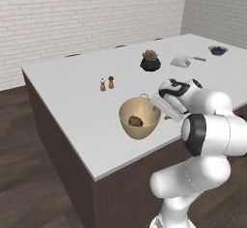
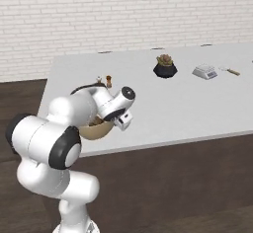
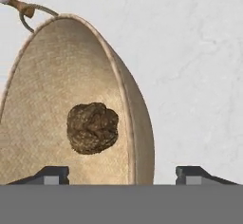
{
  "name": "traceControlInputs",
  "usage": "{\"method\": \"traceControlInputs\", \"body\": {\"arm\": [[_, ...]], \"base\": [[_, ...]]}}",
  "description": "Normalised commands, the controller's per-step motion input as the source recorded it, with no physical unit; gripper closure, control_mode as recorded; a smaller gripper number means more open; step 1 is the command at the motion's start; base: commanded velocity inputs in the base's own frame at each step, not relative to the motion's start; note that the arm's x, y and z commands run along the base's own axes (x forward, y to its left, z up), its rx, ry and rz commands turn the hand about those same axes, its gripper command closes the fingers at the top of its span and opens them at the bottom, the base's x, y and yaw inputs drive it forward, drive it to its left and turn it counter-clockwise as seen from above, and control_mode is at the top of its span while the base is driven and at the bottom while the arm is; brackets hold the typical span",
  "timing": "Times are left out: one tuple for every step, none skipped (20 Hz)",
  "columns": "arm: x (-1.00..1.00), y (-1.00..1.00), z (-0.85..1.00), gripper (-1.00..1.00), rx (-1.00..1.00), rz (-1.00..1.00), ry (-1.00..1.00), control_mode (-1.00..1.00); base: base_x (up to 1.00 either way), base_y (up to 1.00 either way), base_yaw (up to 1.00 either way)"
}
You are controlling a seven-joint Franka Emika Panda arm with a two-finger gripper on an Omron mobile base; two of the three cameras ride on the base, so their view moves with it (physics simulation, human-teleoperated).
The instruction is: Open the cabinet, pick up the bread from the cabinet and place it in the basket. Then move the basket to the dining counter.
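Observation:
The tan basket (image 1: 140, 119) stands on the dining counter (image 1: 72, 92), near its front edge. The bread (image 3: 92, 127), a lumpy dark-brown roll, lies on the basket's bottom (image 1: 135, 121). My gripper (image 3: 123, 174) is open and straddles the basket's near rim (image 3: 134, 137), one fingertip (image 3: 53, 174) inside the bowl and the other outside, neither touching it. In the left base view the hand (image 1: 166, 107) hangs at the basket's right side. From the right base view the arm hides most of the basket (image 2: 96, 130). The cabinet is out of view.
Two small shakers (image 1: 106, 83) stand behind the basket. Further back are a potted plant (image 1: 150, 60), a kitchen scale (image 1: 181, 61) and a dark bowl (image 1: 218, 50). The counter's front edge (image 1: 130, 162) drops to dark wood flooring.

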Motion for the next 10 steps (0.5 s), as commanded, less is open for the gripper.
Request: {"method": "traceControlInputs", "body": {"arm": [[-0.49,0.0,0.55,-1.0,0.0,0.03,-0.21,-1.0],[-0.66,-0.04,0.58,-1.0,0.0,0.01,-0.23,-1.0],[-0.76,-0.09,0.66,-1.0,0.0,0.0,-0.25,-1.0],[-0.89,-0.05,0.66,-1.0,0.0,0.01,-0.26,-1.0],[-0.86,0.0,0.7,-1.0,0.0,0.02,-0.28,-1.0],[-0.88,0.0,0.71,-1.0,0.0,0.05,-0.31,-1.0],[-0.93,0.0,0.79,-1.0,0.0,0.08,-0.31,-1.0],[-1.0,0.0,0.8,-1.0,0.0,0.09,-0.34,-1.0],[-1.0,0.0,0.88,-1.0,0.0,0.11,-0.35,-1.0],[-1.0,0.0,0.89,-1.0,0.0,0.11,-0.34,-1.0]], "base": [[0.0,0.0,0.0],[0.0,0.0,0.0],[0.0,0.0,0.0],[0.0,0.0,0.0],[0.0,0.0,0.0],[0.0,0.0,0.0],[0.0,0.0,0.0],[0.0,0.0,0.0],[0.0,0.0,0.0],[0.0,0.0,0.0]]}}
